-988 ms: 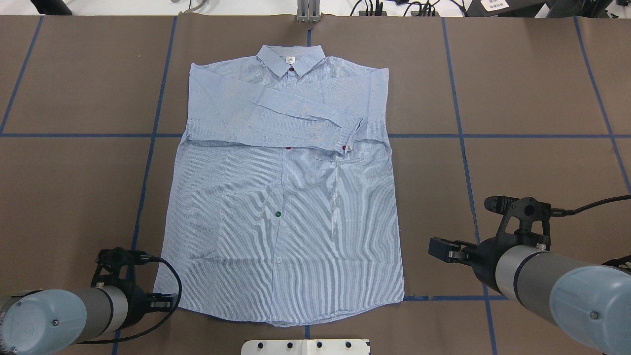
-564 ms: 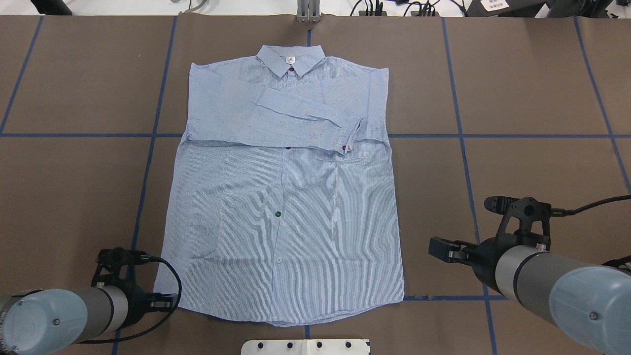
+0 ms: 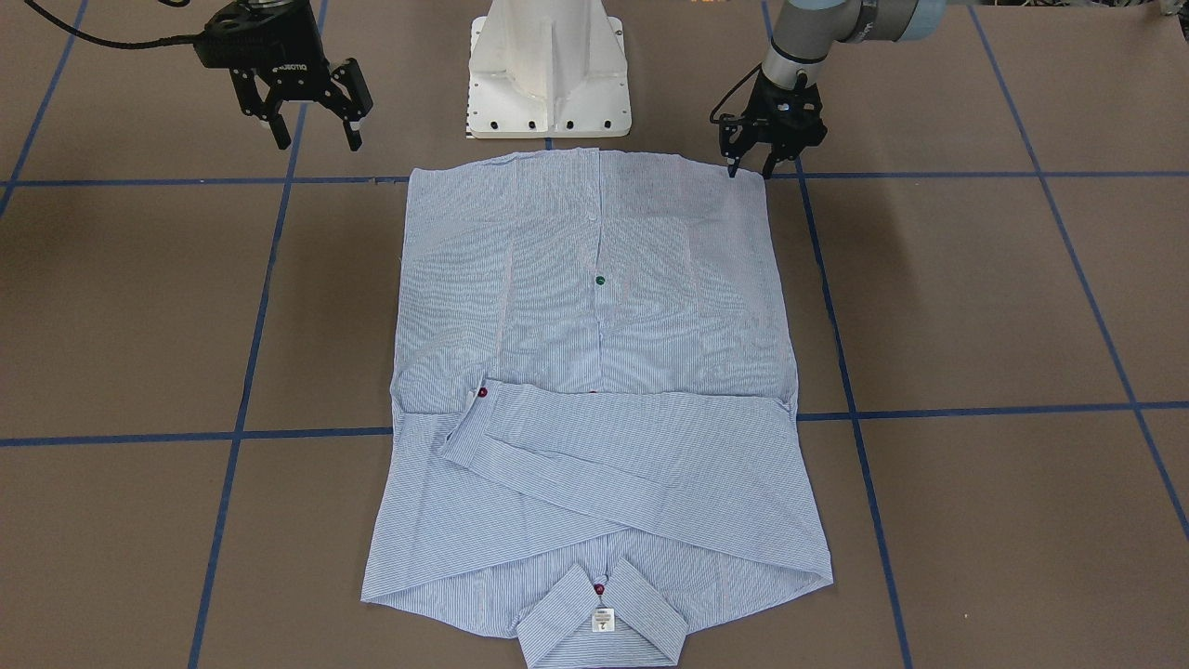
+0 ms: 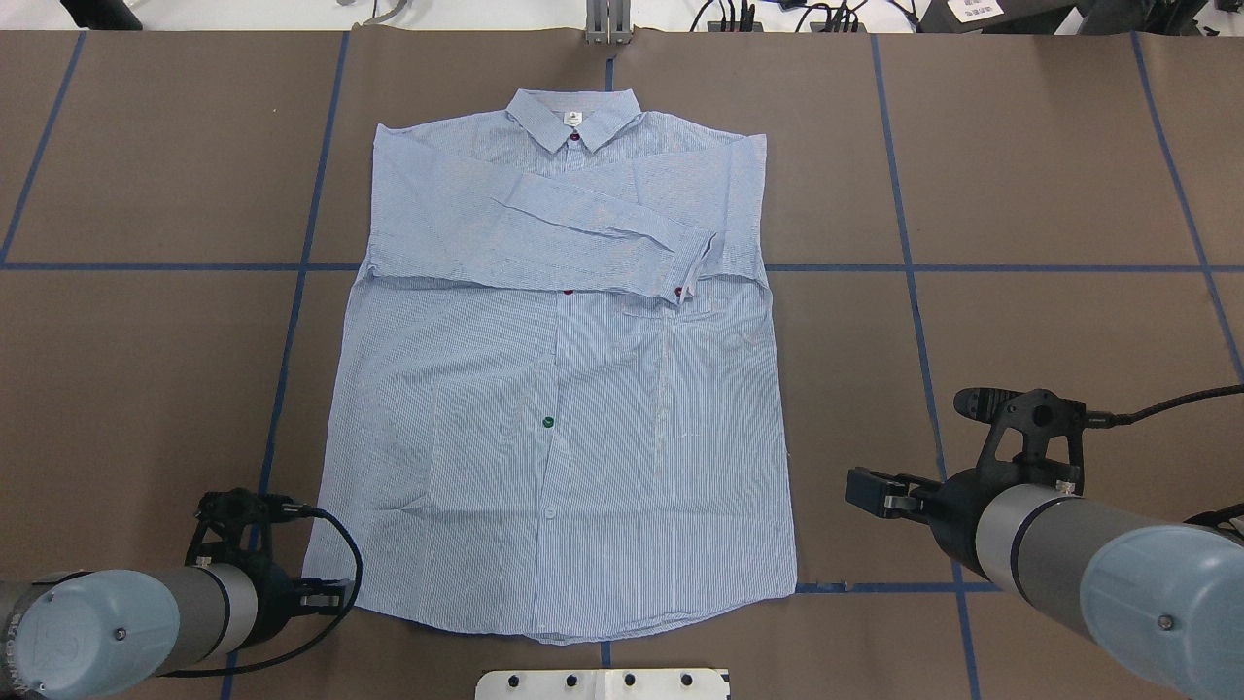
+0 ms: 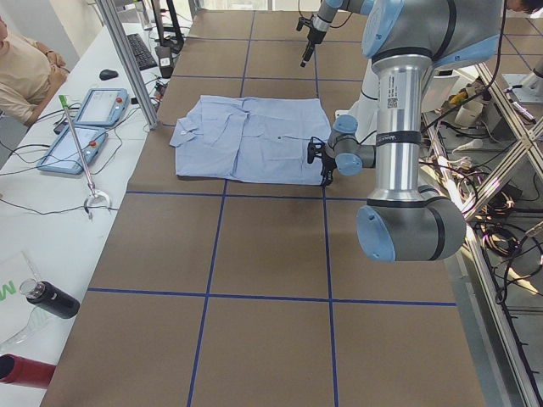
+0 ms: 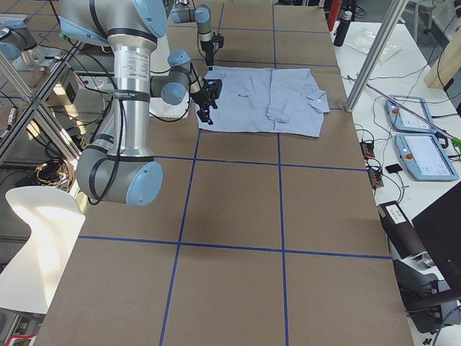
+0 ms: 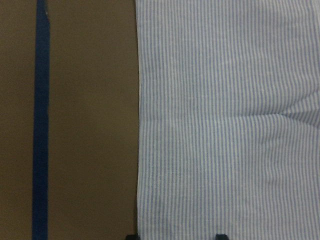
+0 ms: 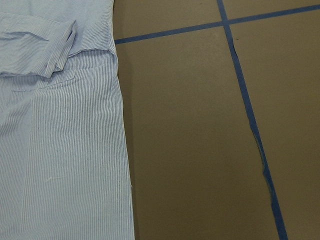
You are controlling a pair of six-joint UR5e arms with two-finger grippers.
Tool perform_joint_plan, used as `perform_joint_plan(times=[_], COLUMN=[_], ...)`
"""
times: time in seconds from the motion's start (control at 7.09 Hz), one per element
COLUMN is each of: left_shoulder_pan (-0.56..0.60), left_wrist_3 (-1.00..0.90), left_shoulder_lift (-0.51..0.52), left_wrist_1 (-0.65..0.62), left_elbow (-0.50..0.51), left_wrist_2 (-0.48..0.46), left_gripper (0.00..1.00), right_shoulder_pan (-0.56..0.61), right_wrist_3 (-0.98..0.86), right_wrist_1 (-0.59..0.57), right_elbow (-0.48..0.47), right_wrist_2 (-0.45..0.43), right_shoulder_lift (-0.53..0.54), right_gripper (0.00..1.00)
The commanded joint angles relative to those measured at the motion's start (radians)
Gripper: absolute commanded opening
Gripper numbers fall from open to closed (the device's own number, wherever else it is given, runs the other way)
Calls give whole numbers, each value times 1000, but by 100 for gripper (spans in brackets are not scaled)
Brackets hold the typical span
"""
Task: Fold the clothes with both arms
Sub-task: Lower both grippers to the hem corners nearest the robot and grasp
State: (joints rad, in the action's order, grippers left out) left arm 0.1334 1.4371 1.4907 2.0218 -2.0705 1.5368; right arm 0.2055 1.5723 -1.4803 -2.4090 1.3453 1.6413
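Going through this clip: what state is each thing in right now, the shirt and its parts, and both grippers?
shirt, spread flat on the table, front up, body not yet folded.
sleeves, both folded across the chest.
collar, turned down, at the edge far from the robot.
left gripper, open, fingers low at the hem corner.
right gripper, open, over bare table beside the shirt.

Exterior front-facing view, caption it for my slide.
Striped shirt, sleeves folded across chest, lies flat; left pincer poised at hem corner, right pincer open off the cloth.
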Motion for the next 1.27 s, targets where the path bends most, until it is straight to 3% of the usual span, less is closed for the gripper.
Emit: perform_joint_plan(times=[0.0,0.14,0.42,0.56,0.99,1.13], left_shoulder_pan=[0,0,0,0,14,15], left_wrist_3=[-4,-4,-3,-1,-3,-1], left_shoulder_lift=[0,2,5,5,5,12], left_wrist_1=[0,0,0,2,2,2], left_elbow=[1,1,1,0,-31,-42], left_wrist_2=[0,0,0,-1,0,-1], left_gripper=[60,54,26,1,0,0], right_shoulder_pan=[0,0,0,0,-24,-108], right_wrist_3=[0,0,0,0,67,172], right_wrist_1=[0,0,2,2,3,2], right_elbow=[1,1,2,2,13,22], right_wrist_2=[0,0,0,0,-6,-119], right_shoulder_lift=[-1,-2,-2,-5,-12,-12], right_gripper=[100,100,100,100,100,98])
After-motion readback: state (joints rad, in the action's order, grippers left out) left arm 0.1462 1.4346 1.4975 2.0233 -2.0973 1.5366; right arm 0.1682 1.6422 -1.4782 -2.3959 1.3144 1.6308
